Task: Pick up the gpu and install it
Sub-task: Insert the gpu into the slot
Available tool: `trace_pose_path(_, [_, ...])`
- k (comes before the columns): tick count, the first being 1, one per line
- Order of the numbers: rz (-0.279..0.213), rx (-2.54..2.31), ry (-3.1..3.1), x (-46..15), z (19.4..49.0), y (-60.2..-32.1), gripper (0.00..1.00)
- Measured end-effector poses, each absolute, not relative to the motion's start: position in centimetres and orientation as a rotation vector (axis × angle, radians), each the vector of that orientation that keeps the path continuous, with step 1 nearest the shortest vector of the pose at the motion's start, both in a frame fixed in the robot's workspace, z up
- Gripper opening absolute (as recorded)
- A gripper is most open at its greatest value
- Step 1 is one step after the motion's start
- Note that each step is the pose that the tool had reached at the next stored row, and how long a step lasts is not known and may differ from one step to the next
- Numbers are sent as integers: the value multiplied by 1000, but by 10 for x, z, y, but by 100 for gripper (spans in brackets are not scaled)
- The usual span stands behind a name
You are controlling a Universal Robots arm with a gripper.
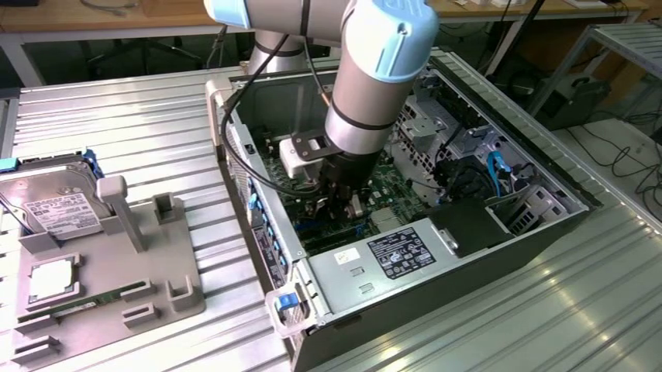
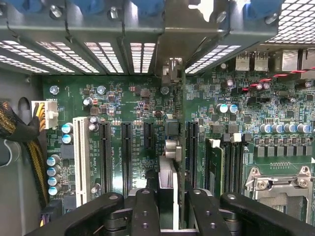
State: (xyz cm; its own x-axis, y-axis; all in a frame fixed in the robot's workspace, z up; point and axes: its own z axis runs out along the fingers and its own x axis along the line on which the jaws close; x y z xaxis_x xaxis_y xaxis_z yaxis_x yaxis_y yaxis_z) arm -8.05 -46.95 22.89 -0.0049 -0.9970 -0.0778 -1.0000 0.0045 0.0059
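Wrist view shows our hand (image 2: 167, 201) closed on the gpu (image 2: 171, 147), held edge-on over a slot (image 2: 147, 135) of the motherboard (image 2: 123, 98); if it stands slightly beside, we judge pressing could bend the card.

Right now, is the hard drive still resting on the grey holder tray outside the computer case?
Yes, the hard drive with its white label lies on the grey holder tray, at the exterior view's left of the open computer case.
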Motion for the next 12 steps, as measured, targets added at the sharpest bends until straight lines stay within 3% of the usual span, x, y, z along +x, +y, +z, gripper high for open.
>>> trace_pose_path(12, [91,-2180,2190,-81,215,-470,28])
